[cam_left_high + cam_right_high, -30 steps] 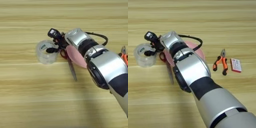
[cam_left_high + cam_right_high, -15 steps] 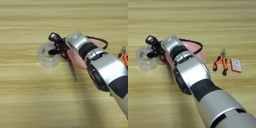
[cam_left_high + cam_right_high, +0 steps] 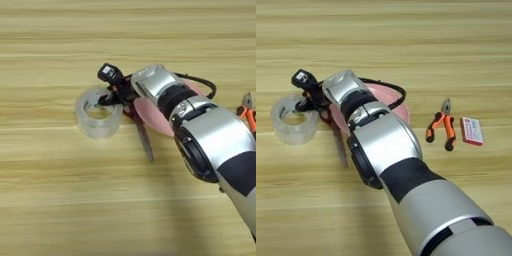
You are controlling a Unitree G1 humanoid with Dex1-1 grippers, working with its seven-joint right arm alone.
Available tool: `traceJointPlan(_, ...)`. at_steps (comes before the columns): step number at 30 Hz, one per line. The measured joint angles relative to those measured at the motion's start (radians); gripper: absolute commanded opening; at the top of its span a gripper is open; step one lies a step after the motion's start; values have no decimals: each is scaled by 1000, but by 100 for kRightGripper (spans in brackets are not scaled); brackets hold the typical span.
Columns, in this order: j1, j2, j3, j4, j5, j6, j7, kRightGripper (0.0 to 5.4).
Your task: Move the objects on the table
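The clear tape roll [image 3: 98, 114] lies flat on the table [image 3: 60, 200], left of centre. My right gripper [image 3: 111, 89] has closed on the roll's upper right rim. Just right of the roll are the red-handled scissors [image 3: 145, 144], their steel blades pointing toward the near edge and their handles hidden under my wrist. The pink plate [image 3: 394, 99] sits beneath my silver forearm [image 3: 376, 145], with only its edges showing. The orange-handled pliers [image 3: 439, 131] lie apart, to the right of the plate.
A small red and white box [image 3: 472, 131] lies just right of the pliers. My forearm crosses the picture from the bottom right up to the tape roll and covers much of the table's near right part.
The tape roll has slid a little toward the near edge. The gripper's tip, earlier over the roll's hole, now sits at its upper right rim.
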Motion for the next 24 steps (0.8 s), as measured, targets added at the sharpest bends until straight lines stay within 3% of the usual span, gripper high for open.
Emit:
traceJointPlan(16, -2, -6, -83, -73, 54, 17, -12, 132)
traceJointPlan(24, -1, -84, -116, -223, 82, 69, 16, 132)
